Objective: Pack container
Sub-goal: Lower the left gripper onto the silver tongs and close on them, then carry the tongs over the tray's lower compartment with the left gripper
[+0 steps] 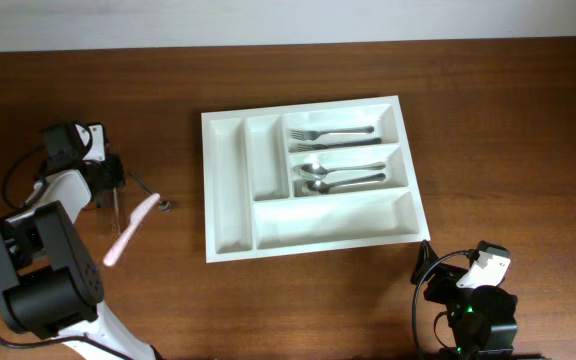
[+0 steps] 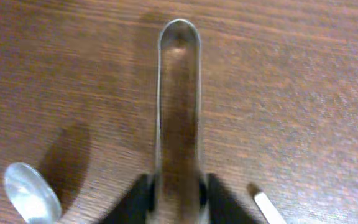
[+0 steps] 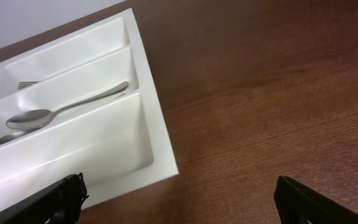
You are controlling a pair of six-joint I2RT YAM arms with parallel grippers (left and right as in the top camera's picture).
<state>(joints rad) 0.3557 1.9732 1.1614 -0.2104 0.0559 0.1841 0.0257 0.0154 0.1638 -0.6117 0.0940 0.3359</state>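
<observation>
Now, large white 5-compartment plastic cutlery tray (image 1: 230, 200): centre of brown wooden desk (image 1: 508, 120); steel forks (image 1: 333, 133) and spoons (image 1: 343, 172) inside.
Left hand (image 2: 178, 194): partly open around slim silver metal utensil handle (image 2: 179, 93).
Right hand (image 3: 179, 186): spread wide apart.

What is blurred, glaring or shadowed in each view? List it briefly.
Overhead: even light, sharp; the white container is bright, not washed out. Left wrist: soft close-up; the metal handle in the left tool mirrors the wood and casts a shadow to its left; a spoon bowl glares. Right wrist: container and spoon crisp; the right tool has dark, blurred fingers.
</observation>
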